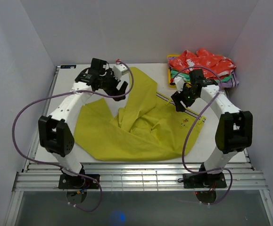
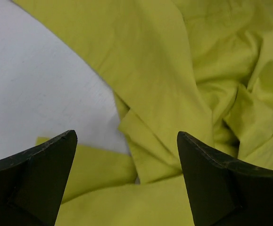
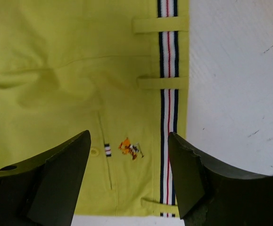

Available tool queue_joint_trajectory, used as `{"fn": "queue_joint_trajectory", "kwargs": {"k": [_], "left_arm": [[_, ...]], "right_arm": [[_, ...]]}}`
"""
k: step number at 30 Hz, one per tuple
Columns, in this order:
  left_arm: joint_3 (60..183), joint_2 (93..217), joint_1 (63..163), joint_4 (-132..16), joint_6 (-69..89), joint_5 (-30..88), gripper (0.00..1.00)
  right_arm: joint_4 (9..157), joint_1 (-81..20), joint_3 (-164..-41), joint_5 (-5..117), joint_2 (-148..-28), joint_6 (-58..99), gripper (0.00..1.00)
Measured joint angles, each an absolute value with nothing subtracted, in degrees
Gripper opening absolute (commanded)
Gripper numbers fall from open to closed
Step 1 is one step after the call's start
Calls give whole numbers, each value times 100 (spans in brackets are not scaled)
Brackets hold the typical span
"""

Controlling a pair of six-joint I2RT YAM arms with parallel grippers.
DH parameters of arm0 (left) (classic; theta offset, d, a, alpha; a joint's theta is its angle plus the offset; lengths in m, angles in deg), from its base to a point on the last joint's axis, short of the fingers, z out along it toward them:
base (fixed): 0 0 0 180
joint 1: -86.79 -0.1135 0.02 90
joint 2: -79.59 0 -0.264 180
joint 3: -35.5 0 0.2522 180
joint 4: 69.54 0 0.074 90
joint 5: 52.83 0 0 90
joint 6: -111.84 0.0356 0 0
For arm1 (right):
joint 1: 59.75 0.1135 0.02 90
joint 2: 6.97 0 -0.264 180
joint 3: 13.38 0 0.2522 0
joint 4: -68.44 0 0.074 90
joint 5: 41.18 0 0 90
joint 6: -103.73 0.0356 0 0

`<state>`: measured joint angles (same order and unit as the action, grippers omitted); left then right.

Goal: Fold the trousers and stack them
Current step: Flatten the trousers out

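The mustard yellow-green trousers (image 1: 141, 127) lie rumpled across the middle of the white table, one leg running to the far edge and the other to the near left. The striped waistband (image 3: 169, 94) is on the right side, with a small embroidered logo (image 3: 130, 148) beside it. My left gripper (image 1: 119, 89) is open and empty above the far leg, over creased cloth (image 2: 174, 94) and bare table. My right gripper (image 1: 179, 100) is open and empty, hovering over the waistband.
A pile of crumpled garments, with the red patterned garment (image 1: 202, 61) on top and green cloth below, sits at the far right corner. White walls close in the table on three sides. Purple cables loop off both arms.
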<state>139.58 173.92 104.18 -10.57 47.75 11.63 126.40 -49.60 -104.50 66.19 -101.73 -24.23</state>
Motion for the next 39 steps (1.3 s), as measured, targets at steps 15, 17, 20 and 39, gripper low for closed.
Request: {"fn": "queue_joint_trajectory", "kwargs": {"k": [15, 17, 20, 39], "left_arm": [[14389, 19658, 11395, -3148, 1787, 1401, 98], [14426, 19792, 11615, -3253, 1726, 1451, 97], [14539, 20032, 11891, -3323, 1682, 1652, 79], [14048, 19092, 10328, -3026, 1981, 2828, 0]], "right_arm": [[10962, -5168, -11062, 6400, -12147, -1326, 72], [10933, -5166, -11049, 6446, -12230, -1339, 57], [10918, -5168, -11003, 6529, -12241, -1404, 18], [11427, -7410, -9351, 6278, -10020, -2604, 8]]}}
